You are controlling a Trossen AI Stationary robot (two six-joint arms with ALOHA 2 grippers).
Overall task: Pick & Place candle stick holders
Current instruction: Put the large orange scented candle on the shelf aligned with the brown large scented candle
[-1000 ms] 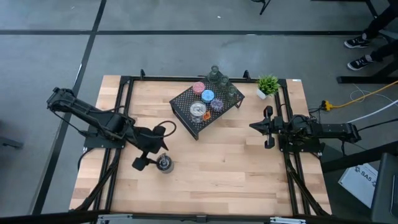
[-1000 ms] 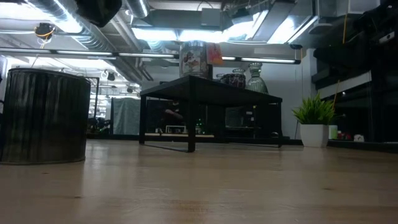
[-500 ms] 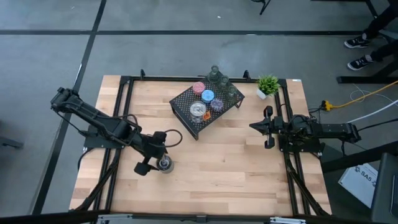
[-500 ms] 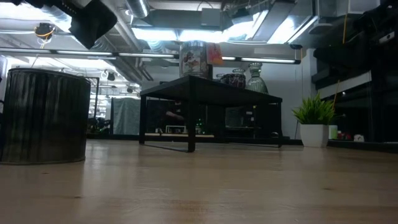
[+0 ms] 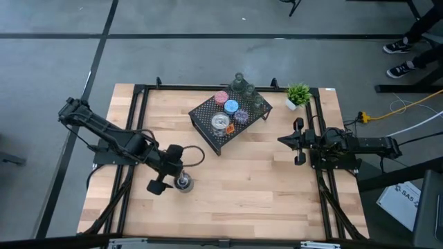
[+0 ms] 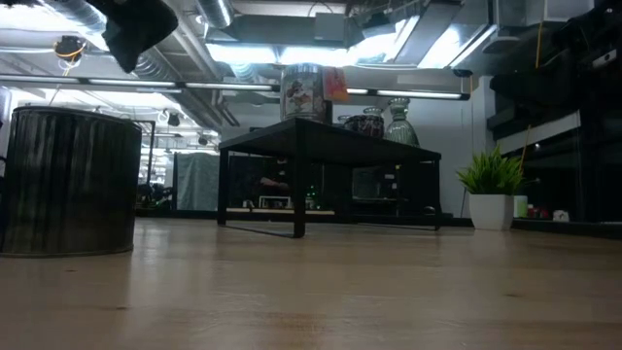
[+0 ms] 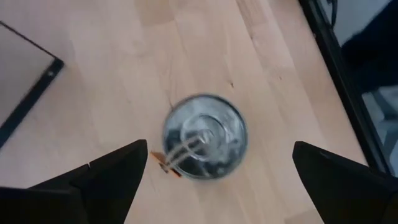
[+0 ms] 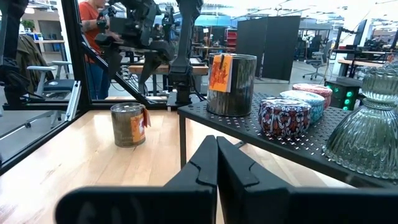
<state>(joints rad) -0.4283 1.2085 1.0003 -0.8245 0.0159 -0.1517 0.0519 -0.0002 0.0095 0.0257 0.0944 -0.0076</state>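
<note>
A shiny silver candle stick holder [image 5: 183, 183] with an orange tag stands on its base on the wooden table, near the left front. My left gripper [image 5: 168, 178] hovers above it, tipped steeply down and open. In the left wrist view the holder [image 7: 205, 137] lies between the spread fingers, untouched. Pink [image 5: 221, 97], blue [image 5: 231, 106], purple [image 5: 241, 115], silver [image 5: 220, 122] and several glass holders [image 5: 249, 90] sit on the black mesh rack [image 5: 208, 111]. My right gripper [image 5: 297, 140] waits shut at the table's right.
A small potted plant [image 5: 298, 93] stands at the far right, beside the rack. Black frame rails [image 5: 138, 104] run along the table's left and right sides. Bare wood lies between the rack and the near edge. A person [image 8: 93, 25] stands in the room beyond.
My left gripper has tipped further down over the silver holder on the table, staying almost in the same place. The holder has not moved.
</note>
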